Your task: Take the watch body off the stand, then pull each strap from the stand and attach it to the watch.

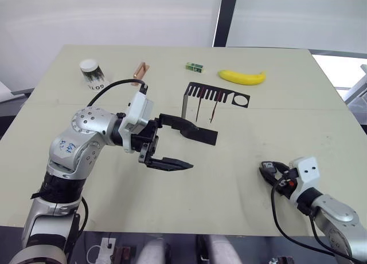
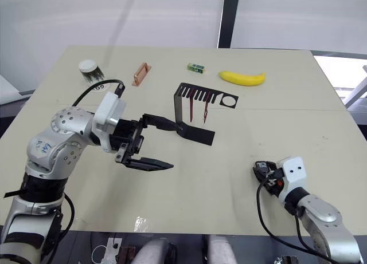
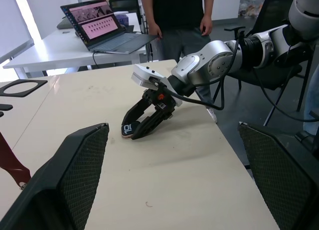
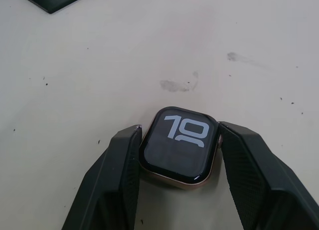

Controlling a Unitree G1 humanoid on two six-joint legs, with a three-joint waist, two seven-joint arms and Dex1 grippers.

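At the far left of the table (image 1: 241,178) a small jar (image 1: 92,73) with a white lid stands upright; what it holds cannot be made out. Just right of it, near the far edge, lies a copper-coloured bar (image 1: 139,70).

The left gripper (image 1: 192,149) hovers over the middle of the table, its two black fingers spread wide and empty. The upper finger reaches out towards the stand's flat foot but is well above it, not touching it.

The stand (image 1: 200,103) sits right of centre, its upright wall rising from that dark foot and its comb-slotted top running right to a round hole. Two dark-red straps (image 1: 206,110) hang side by side from the slots, apart from each other, with their lower ends just above the table. Beyond the stand, at the far side, a small green box (image 1: 195,66) lies flat, and to its right a banana (image 1: 242,77).

At the near right the right gripper (image 4: 178,160) rests low on the table with its fingers closed narrowly on the watch body (image 4: 178,146). The case is pinched by its two sides between the pads, with its dark screen facing up and pale digits showing; its rim looks rose-gold. It lies well apart from the stand, off its slots.

Past the near right table edge, in the left wrist view, a person (image 3: 179,13) stands beside a second table bearing an open laptop (image 3: 102,28).
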